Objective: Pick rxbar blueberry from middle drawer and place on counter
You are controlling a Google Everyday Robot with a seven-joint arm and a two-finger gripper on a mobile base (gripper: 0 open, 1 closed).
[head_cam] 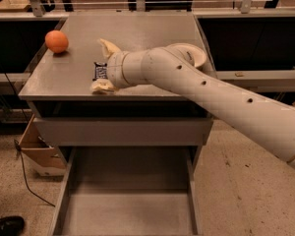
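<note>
rxbar already down on surface right of orange, tool spread wide straddling it, only retract left.

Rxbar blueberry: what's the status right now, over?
Gripper open, low over the counter. Rxbar blueberry flat on the counter between its fingers. Middle drawer open below. Orange apart near the counter's corner, nothing in the way.
</note>
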